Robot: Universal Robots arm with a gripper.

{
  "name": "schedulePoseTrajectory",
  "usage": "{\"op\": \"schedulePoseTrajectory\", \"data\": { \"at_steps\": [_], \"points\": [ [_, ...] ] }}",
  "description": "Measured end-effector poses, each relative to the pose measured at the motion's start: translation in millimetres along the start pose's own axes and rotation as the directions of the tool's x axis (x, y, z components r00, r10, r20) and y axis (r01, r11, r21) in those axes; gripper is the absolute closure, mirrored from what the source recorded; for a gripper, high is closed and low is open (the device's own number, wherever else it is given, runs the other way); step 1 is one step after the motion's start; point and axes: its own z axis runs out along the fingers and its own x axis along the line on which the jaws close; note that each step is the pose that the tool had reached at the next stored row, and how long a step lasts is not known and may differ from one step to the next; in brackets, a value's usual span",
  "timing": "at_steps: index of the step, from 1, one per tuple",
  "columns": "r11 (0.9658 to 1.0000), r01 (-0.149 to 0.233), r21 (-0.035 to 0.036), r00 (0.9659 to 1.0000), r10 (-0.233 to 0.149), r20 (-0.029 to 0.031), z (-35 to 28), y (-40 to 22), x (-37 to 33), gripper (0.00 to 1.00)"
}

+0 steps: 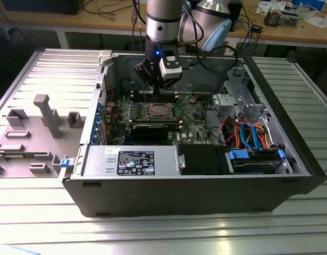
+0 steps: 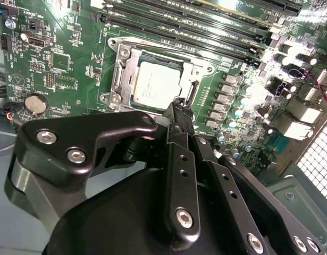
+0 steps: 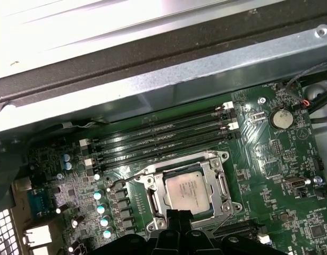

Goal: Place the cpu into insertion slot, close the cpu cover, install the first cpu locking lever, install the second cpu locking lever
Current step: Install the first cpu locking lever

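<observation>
The cpu (image 2: 158, 85) lies flat in the insertion slot (image 3: 180, 162) on the green board, its silver-grey top showing in both wrist views. The cpu cover (image 2: 119, 74), a silver frame, lies flat around the cpu (image 3: 190, 191). A thin wire lever (image 3: 126, 179) runs along one side of the slot; I cannot tell whether it is latched. My gripper (image 2: 179, 106) hangs just above the slot's edge, its black fingers shut with nothing between them. In the exterior view the gripper (image 1: 154, 91) hovers over the cpu (image 1: 156, 111) inside the open computer case.
Long black memory slots (image 3: 158, 135) run beside the socket, near the case wall (image 3: 168, 79). A black graphics card (image 1: 150, 130), a power supply (image 1: 131, 162), drive bays and coloured cables (image 1: 248, 133) crowd the case. A grey fixture plate (image 1: 35, 127) lies at the exterior view's left.
</observation>
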Motion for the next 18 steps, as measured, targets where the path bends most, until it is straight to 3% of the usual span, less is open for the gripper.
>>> {"op": "schedulePoseTrajectory", "data": {
  "at_steps": [18],
  "points": [
    [0.9986, 0.052, 0.0012, 0.9986, -0.052, 0.0012, 0.0, 0.0, 0.0, 0.89]
  ]
}}
